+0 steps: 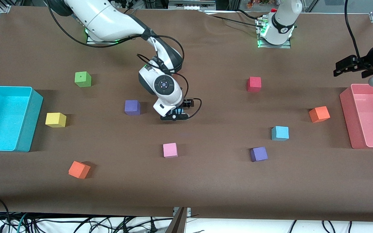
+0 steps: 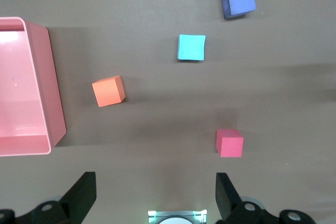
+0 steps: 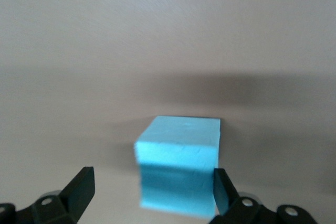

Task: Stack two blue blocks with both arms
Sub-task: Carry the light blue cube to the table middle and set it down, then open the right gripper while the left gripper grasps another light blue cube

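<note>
Near the middle of the brown cloth-covered table (image 1: 206, 181), the right arm's black two-finger gripper (image 1: 175, 116) is reaching low over one small sky-blue foam cube (image 3: 178, 169), of which only a sliver of cyan is showing under the wrist from the front. In the right wrist view that cube is sitting between the two spread fingers (image 3: 79, 190), one finger nearly at its edge and the other standing well clear, so the jaws are wide and nothing is being held; the cube looks off-centre in the gap.

The second sky-blue foam cube (image 1: 280, 133) is resting on the cloth toward the left arm's end of the table, between a square orange foam cube (image 1: 319, 114) and a dark purple foam cube (image 1: 258, 154) that is lying nearer the front camera. The left arm's black gripper (image 1: 351, 66) is hanging high above the table near the pink plastic bin (image 1: 346, 110), fingers (image 2: 81, 195) spread wide and empty, moving; its wrist view is looking down on that second cube (image 2: 191, 47) with bare cloth all around it.

By my reckoning the right arm is if anything the nearer to it. A purple cube (image 1: 132, 107) is sitting beside the right gripper, close enough to mind.
</note>
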You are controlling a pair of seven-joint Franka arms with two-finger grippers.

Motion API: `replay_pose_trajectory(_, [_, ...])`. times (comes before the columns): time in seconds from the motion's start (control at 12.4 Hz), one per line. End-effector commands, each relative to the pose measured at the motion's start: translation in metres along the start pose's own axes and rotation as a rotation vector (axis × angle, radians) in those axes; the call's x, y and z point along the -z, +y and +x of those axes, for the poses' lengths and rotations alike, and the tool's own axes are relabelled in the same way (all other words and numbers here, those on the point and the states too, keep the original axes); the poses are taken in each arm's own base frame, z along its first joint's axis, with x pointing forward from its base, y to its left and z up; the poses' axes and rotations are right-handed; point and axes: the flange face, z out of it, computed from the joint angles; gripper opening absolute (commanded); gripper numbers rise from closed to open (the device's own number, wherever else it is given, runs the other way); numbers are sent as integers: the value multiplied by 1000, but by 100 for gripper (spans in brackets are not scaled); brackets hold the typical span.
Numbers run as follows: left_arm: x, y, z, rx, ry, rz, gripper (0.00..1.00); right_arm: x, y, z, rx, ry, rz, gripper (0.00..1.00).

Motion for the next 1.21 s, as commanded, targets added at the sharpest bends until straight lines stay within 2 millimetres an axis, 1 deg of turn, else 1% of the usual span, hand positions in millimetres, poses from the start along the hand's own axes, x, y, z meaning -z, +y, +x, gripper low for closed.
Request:
replay_pose_trajectory(0.0, [-16,-1,13,-20,27,-22,100,77,12,-16,116,28,-49,100])
replay_pose_trajectory(0.08, [-20,0,16,-23,36,-21,100,97,25,-23,227,19,-78,100])
replay_pose_trajectory(0.24, [-40,1,28,-23,51,-20,100,118,65,-33,346,13,-76,100])
replay_pose_trajectory(0.32, [-59,1,37,-23,63,-19,100,122,81,-39,424,-8,-35,100])
replay_pose_trajectory(0.4, [-82,1,45,-24,76,-18,100,121,101,-41,480,-19,34,100])
replay_pose_trajectory(0.49, [-107,2,53,-25,89,-17,100,113,118,-44,528,-14,95,100])
replay_pose_trajectory(0.57, [-131,10,59,-36,107,-15,100,99,135,-47,571,5,146,100])
replay_pose_trajectory(0.65, [-144,19,67,-50,140,-12,100,79,145,-52,581,24,194,100])
replay_pose_trajectory(0.81, [-167,33,79,-74,152,-10,100,43,163,-61,607,111,246,100])
replay_pose_trajectory(0.97, [-191,43,86,-90,118,-11,100,12,170,-62,672,140,310,100])
replay_pose_trajectory(1.05, [-204,43,91,-95,106,-10,100,-6,171,-61,695,160,358,100])
replay_pose_trajectory(1.13, [-221,43,98,-101,118,-10,100,-22,168,-63,716,207,403,100])
